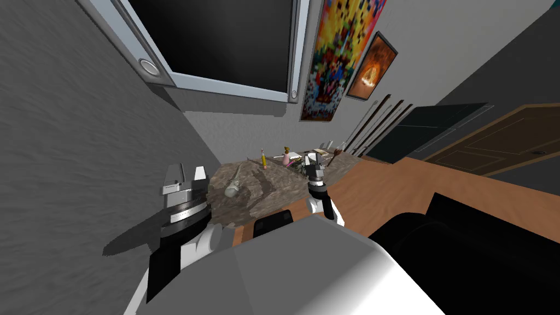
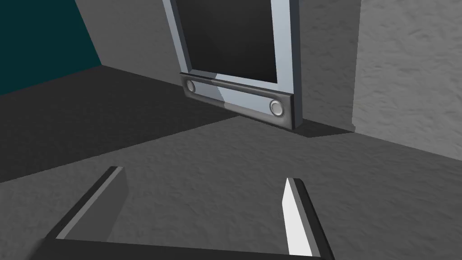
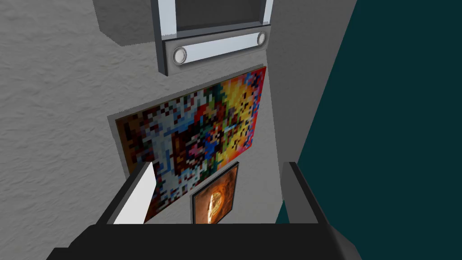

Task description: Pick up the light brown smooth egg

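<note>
Evidently both hang wide open and empty: left gripper (image 1: 187,174) at the left edge of the mottled tabletop (image 1: 262,191), right gripper (image 1: 315,164) over its right edge. The egg is too small to tell among clutter (image 1: 298,163) at its far end; a blind reach could topple the pencil (image 1: 263,158) or pink bottle (image 1: 286,158).

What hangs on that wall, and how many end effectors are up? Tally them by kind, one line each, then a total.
Pictures: 2, a colourful mosaic picture and an orange picture in a dark frame
Pale-framed dark panel: 1
End effectors: 2, left end effector and right end effector, both open
Total: 5
</note>
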{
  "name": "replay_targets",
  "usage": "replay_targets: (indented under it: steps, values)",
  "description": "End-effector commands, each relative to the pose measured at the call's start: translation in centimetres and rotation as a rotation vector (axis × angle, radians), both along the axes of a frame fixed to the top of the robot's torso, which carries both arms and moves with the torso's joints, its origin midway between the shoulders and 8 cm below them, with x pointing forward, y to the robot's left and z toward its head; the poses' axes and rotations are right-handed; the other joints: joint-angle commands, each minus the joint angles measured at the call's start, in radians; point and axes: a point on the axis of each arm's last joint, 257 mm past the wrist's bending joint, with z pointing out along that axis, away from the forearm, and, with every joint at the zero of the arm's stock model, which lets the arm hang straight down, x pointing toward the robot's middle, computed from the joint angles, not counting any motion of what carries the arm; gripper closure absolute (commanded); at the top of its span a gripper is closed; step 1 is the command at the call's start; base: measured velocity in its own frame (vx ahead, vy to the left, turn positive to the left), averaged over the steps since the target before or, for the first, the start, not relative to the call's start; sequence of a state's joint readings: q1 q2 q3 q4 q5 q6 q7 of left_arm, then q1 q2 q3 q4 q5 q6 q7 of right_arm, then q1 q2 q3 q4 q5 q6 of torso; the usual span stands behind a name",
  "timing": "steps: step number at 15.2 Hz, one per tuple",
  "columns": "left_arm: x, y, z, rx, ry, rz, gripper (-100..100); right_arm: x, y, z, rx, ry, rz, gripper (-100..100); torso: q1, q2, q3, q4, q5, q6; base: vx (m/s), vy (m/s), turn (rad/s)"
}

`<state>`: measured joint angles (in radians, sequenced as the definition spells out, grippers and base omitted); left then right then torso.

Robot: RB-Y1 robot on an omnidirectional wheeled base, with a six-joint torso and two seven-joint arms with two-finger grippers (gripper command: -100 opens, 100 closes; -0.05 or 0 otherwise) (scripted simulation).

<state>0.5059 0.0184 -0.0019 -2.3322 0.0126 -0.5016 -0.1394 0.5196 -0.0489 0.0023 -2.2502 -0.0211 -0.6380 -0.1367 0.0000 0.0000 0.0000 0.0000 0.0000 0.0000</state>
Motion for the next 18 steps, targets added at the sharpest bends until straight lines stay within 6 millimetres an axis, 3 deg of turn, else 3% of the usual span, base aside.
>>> replay_targets:
  steps: [1, 2, 6, 9, 14, 18]
  values:
    - [1.1, -0.6, -0.9, 0.035, 0.031, -0.027, -100, 0.0, 0.0, 0.0, 0.0, 0.0, 0.0, 0, 0.0, 0.0, 0.0, 0.0, 0.0, 0.0, 0.001, -0.023, -0.008]
    - [1.1, -0.6, -0.9, 0.035, 0.031, -0.027, -100, 0.0, 0.0, 0.0, 0.0, 0.0, 0.0, 0, -0.001, 0.0, 0.0, 0.0, 0.0, 0.0, 0.003, -0.039, -0.006]
    - [4.6, -1.4, -3.8, 0.091, 0.122, -0.072, -100, 0.0, 0.0, 0.0, 0.0, 0.0, 0.0, 0, -0.005, -0.001, -0.001, 0.0, -0.001, 0.0, 0.003, -0.072, -0.008]
    - [5.9, -1.4, -5.2, 0.103, 0.16, -0.081, -100, 0.0, 0.0, 0.0, 0.0, 0.0, 0.0, 0, -0.007, 0.0, 0.0, 0.0, -0.001, 0.0, -0.005, -0.091, -0.004]
    - [9.6, -1.5, -8.1, 0.143, 0.253, -0.101, -100, 0.0, 0.0, 0.0, 0.0, 0.0, 0.0, 0, -0.005, -0.001, -0.001, 0.0, -0.001, 0.0, 0.003, -0.077, -0.008]
    - [11.4, -1.2, -10.3, 0.154, 0.312, -0.101, -100, 0.0, 0.0, 0.0, 0.0, 0.0, 0.0, 0, -0.005, -0.001, -0.001, 0.0, -0.001, 0.0, 0.004, -0.073, -0.006]
